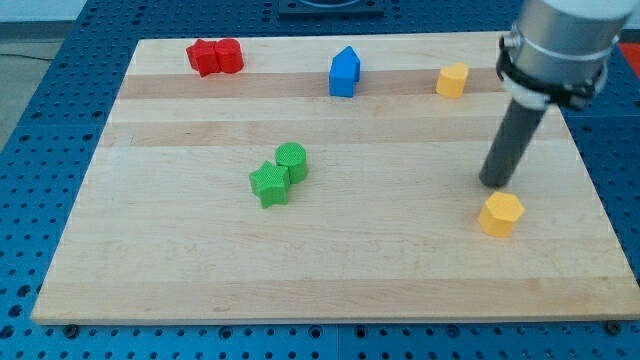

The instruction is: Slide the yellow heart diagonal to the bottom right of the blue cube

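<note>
A blue block (344, 73) stands near the board's top edge, around the middle; its outline looks like a cube with a peaked top, possibly two blue blocks touching. A small yellow block (452, 80), apparently the heart, sits to its right near the top edge. A second yellow block (500, 213), hexagon-like, lies at the right, lower down. My tip (493, 184) rests on the board just above that lower yellow block, slightly to its left, very close or touching. The tip is well below the upper yellow block.
Two red blocks (215, 56) touch each other at the top left. A green star-like block (269, 184) and a green round block (292, 162) touch near the middle. The wooden board (150, 270) lies on a blue perforated table.
</note>
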